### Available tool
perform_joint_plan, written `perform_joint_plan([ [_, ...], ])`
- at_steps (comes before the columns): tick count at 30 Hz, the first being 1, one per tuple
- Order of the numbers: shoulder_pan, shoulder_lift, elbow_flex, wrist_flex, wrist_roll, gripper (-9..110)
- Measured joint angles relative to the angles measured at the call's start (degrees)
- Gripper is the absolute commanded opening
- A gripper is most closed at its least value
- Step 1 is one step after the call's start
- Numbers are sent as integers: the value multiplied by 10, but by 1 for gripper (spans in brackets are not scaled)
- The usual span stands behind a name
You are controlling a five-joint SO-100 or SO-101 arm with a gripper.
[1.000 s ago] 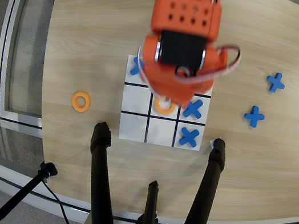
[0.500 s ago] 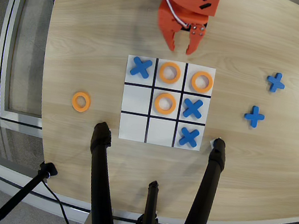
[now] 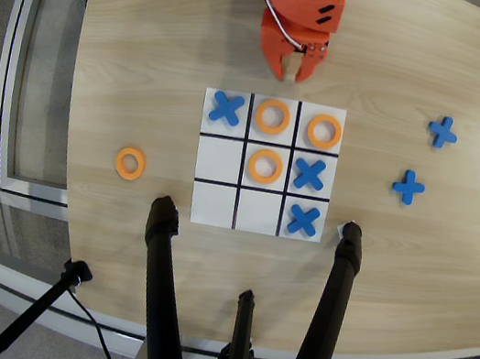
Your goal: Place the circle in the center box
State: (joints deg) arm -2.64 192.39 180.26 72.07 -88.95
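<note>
I see the circle point(image 3: 265, 165) lying in the center box point(image 3: 252, 148); my hand point(image 3: 291, 68), at twelve o'clock, is nearly closed and empty.

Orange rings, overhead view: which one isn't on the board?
The orange ring lying alone on the bare wood left of the board. The other three sit inside cells: top middle, top right and centre.

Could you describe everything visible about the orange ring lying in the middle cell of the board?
The circle is a flat orange ring with a round hole showing white board through it. It looks like smooth plastic. It lies flat in the center box, inside the black lines, slightly smaller than the cell. Nothing but the board touches it; the gripper is off the board, beyond its top edge.
</note>
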Motion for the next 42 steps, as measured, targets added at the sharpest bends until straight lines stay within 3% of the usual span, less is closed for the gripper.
perform_joint_plan([
  [7, 33, 0, 0, 29, -4, 0],
  [15, 236, 0, 0, 46, -4, 0],
  [19, 392, 10, 0, 48, -2, 0],
  [26, 759, 10, 0, 48, 0, 0],
  [29, 860, 10, 0, 48, 0, 0],
  [42, 942, 10, 0, 48, 1, 0],
])
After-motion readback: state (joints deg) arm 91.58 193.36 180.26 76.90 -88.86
